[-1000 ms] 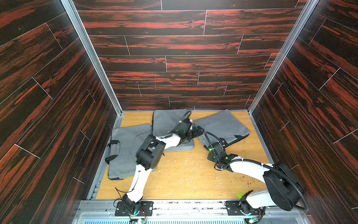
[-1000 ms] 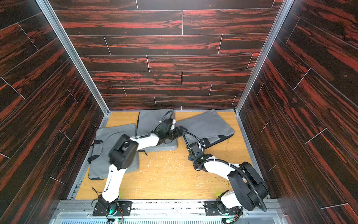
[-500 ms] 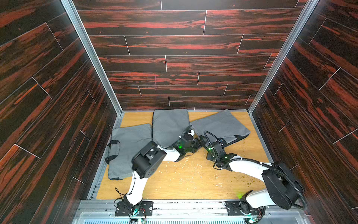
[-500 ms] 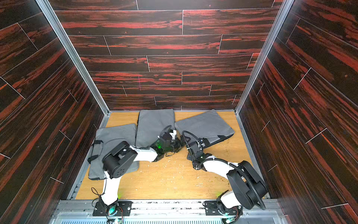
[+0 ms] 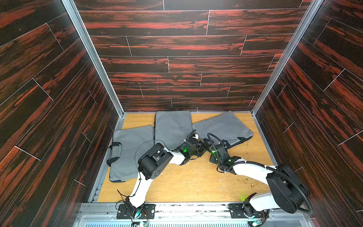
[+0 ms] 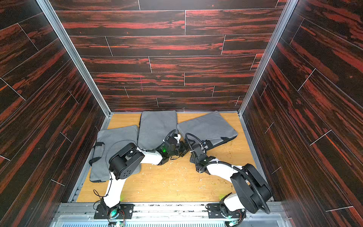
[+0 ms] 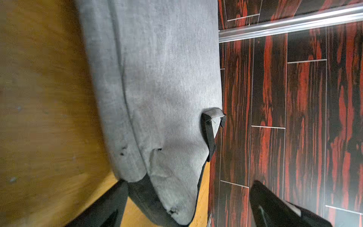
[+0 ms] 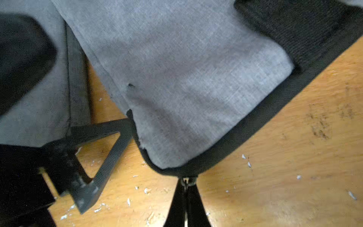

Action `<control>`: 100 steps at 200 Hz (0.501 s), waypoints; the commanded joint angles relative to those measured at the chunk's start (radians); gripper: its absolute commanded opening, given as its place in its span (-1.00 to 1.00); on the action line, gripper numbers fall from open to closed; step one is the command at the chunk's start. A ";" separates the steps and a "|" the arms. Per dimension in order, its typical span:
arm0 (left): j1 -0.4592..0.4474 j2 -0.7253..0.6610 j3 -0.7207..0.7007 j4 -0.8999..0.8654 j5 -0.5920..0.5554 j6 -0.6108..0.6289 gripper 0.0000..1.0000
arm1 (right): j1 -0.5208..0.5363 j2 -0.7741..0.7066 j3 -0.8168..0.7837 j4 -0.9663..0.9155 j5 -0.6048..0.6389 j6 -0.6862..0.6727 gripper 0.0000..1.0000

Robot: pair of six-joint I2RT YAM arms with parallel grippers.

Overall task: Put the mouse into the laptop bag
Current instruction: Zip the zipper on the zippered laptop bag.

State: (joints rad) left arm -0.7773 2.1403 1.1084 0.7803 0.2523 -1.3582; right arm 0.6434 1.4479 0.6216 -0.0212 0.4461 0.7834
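Just beside laptop bag (image 5: 222, 125), middle bag (image 5: 172, 127), handled bag (image 5: 131, 149), scattered crumbs (image 5: 198, 169)

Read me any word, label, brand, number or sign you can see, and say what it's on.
No readable text in any view.
Grey laptop bags: plain fabric, no logo or tag shown.
Arm base plates: any markings too small to read.
Zipper pull in the right gripper: blurred, nothing legible.
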 commanded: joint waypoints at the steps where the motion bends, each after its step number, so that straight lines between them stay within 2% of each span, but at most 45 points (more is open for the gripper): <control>1: -0.010 -0.072 -0.086 0.016 -0.051 -0.056 0.99 | 0.005 -0.017 0.003 0.013 -0.007 -0.008 -1.00; 32: -0.047 -0.114 -0.125 -0.004 -0.099 -0.085 0.99 | 0.005 -0.029 -0.001 0.011 -0.007 -0.007 -1.00; 79: -0.056 0.068 0.031 0.080 0.001 -0.152 0.99 | 0.005 -0.042 -0.025 0.026 -0.030 0.002 -1.00; 90: -0.056 0.095 0.060 0.072 0.005 -0.154 0.92 | 0.005 -0.040 -0.024 0.021 -0.027 0.003 -1.00; 100: -0.056 0.105 0.070 0.056 -0.004 -0.145 0.77 | 0.004 -0.040 -0.025 0.020 -0.021 0.002 -1.00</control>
State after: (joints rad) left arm -0.8371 2.2089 1.1404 0.8295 0.2348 -1.4780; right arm 0.6434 1.4368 0.6079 -0.0074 0.4423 0.7811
